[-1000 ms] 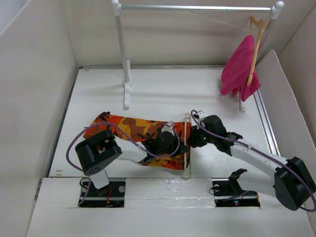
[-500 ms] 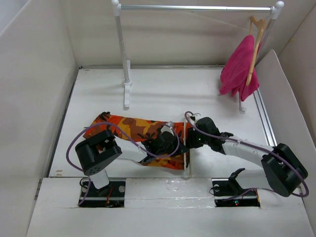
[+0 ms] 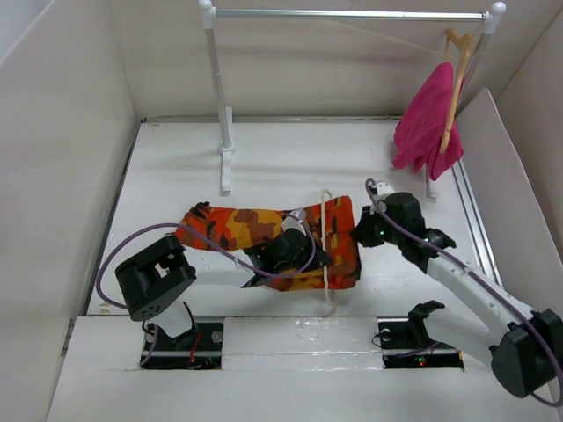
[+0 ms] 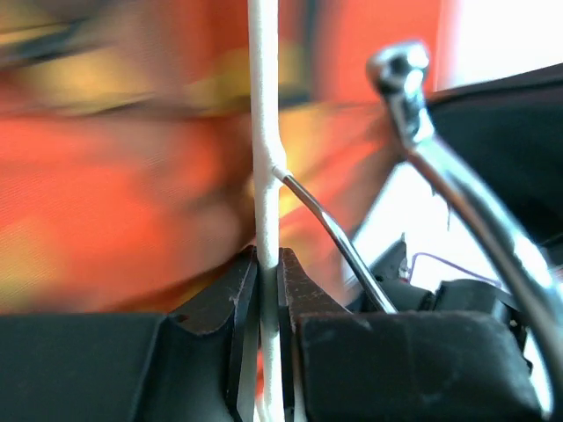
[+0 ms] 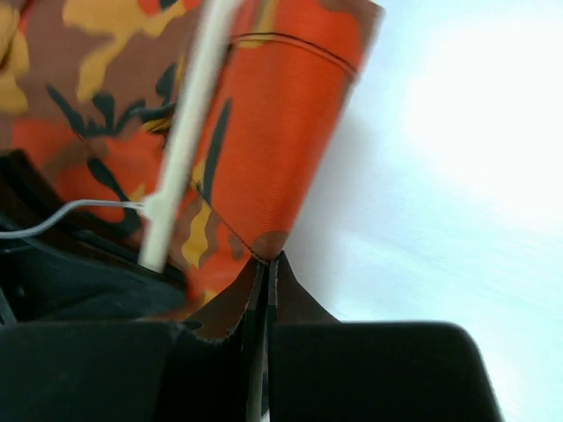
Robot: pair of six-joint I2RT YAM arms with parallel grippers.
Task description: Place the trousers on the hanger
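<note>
The camouflage trousers (image 3: pixel 237 224) lie across the table middle, threaded through the pale cream hanger (image 3: pixel 326 246), with their right end past its bar. My left gripper (image 3: pixel 303 249) is shut on the hanger's cream bar (image 4: pixel 264 132); its metal hook (image 4: pixel 440 167) curves beside the jaws. My right gripper (image 3: pixel 359 233) is shut on the trousers' right edge (image 5: pixel 273 158), pinching the orange cloth near the middle of that edge. The hanger bar (image 5: pixel 185 149) crosses the cloth in the right wrist view.
A white clothes rail (image 3: pixel 352 14) stands at the back, with its left post foot (image 3: pixel 226 163) on the table. A magenta-pink garment (image 3: pixel 427 123) hangs on a tan wooden hanger (image 3: pixel 457 70) at the rail's right end. White walls enclose the table.
My right gripper has moved right and back, pulling the trousers' end through the hanger. The trousers' left end has slid right. The hanger has tilted and my left arm has shifted with it.
</note>
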